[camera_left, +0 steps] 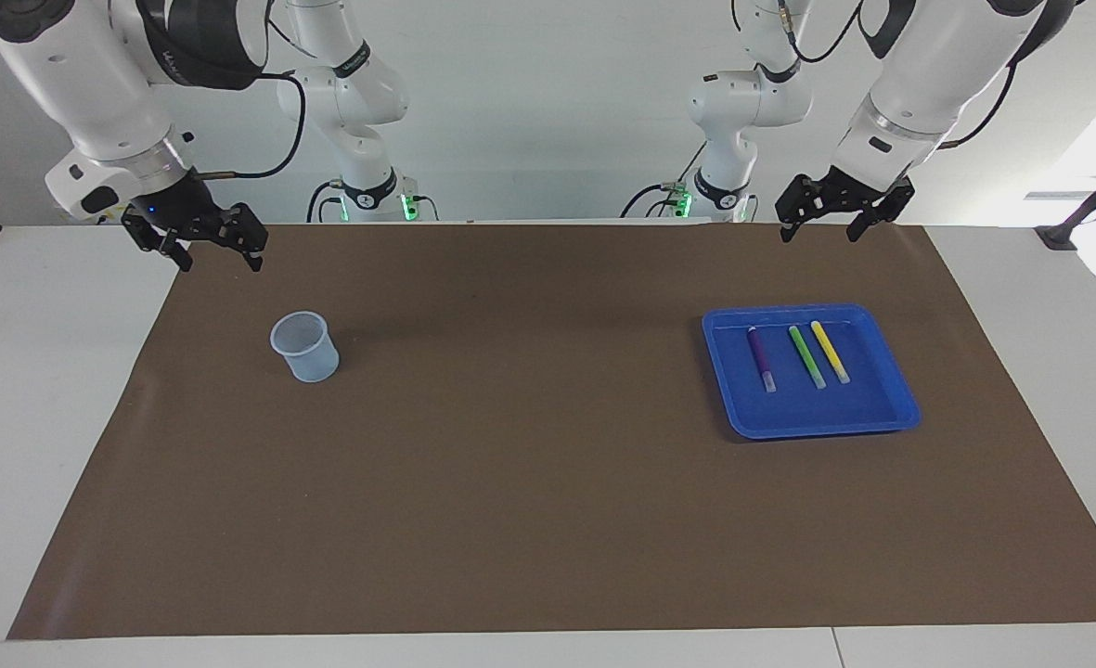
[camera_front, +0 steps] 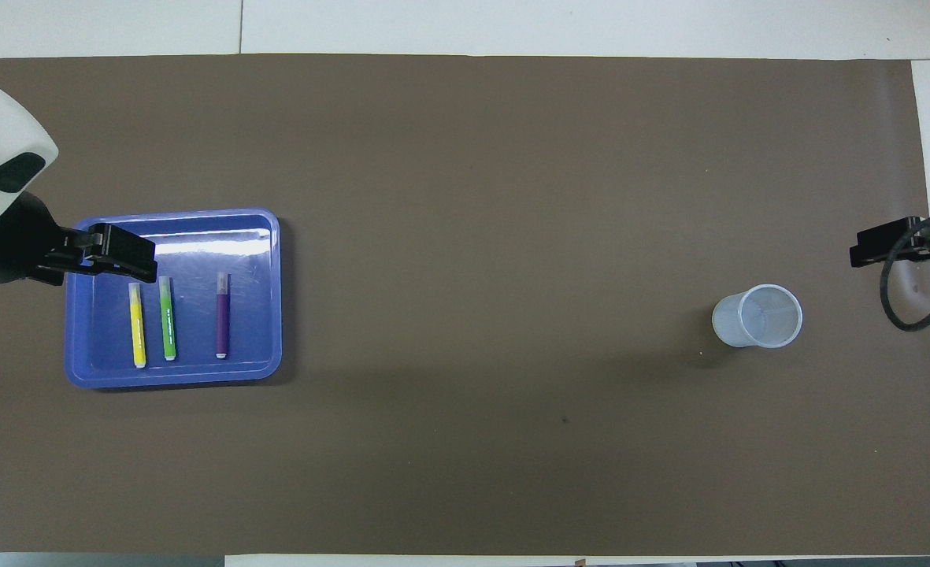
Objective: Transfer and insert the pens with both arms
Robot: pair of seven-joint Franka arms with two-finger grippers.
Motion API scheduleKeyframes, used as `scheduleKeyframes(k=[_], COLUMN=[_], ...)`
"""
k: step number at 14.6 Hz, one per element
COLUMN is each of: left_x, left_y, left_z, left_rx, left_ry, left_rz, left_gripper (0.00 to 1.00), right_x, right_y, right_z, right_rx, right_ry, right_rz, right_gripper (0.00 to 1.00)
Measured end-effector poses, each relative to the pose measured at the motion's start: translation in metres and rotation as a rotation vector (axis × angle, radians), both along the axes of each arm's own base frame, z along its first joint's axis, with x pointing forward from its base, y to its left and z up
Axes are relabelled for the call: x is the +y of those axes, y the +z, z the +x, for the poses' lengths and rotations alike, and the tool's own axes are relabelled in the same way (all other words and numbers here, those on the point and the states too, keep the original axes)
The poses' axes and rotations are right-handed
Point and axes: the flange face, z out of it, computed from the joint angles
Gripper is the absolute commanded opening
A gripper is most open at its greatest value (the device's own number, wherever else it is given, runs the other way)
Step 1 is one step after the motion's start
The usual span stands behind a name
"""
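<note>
Three pens lie side by side in a blue tray (camera_left: 882, 408) toward the left arm's end of the table: purple pen (camera_left: 761, 358), green pen (camera_left: 806, 356), yellow pen (camera_left: 830, 352). They also show in the overhead view: yellow (camera_front: 138, 324), green (camera_front: 167, 318), purple (camera_front: 222, 315), in the tray (camera_front: 256, 331). A clear plastic cup (camera_left: 304, 346) (camera_front: 757, 316) stands upright toward the right arm's end. My left gripper (camera_left: 818, 232) (camera_front: 130, 260) hangs open and empty over the tray. My right gripper (camera_left: 218, 255) (camera_front: 866, 252) hangs open and empty over the mat by the cup.
A brown mat (camera_left: 529, 482) covers the table's middle, with white table top (camera_left: 37, 390) at both ends. Two smaller white arms with green lights (camera_left: 362, 139) (camera_left: 742, 121) stand at the robots' edge. A black clamp (camera_left: 1058, 237) sits at the left arm's corner.
</note>
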Motion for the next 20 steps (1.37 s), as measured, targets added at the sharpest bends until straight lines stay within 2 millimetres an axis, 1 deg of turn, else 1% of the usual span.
scheduleKeyframes(k=[14, 17, 20], left_x=[-0.004, -0.004, -0.004], left_y=[0.000, -0.005, -0.016], left_z=[-0.001, -0.001, -0.003], left_rx=[0.000, 0.011, 0.033], left_ry=[-0.008, -0.008, -0.008], left_rz=[0.000, 0.002, 0.008], left_gripper=[1.00, 1.00, 1.00], right_x=[0.000, 0.000, 0.000], right_y=[0.003, 0.003, 0.003], right_z=[-0.002, -0.002, -0.002], right_rx=[-0.006, -0.006, -0.006], right_ry=[0.000, 0.000, 0.000], right_rz=[0.000, 0.000, 0.000], right_gripper=[1.00, 1.00, 1.00])
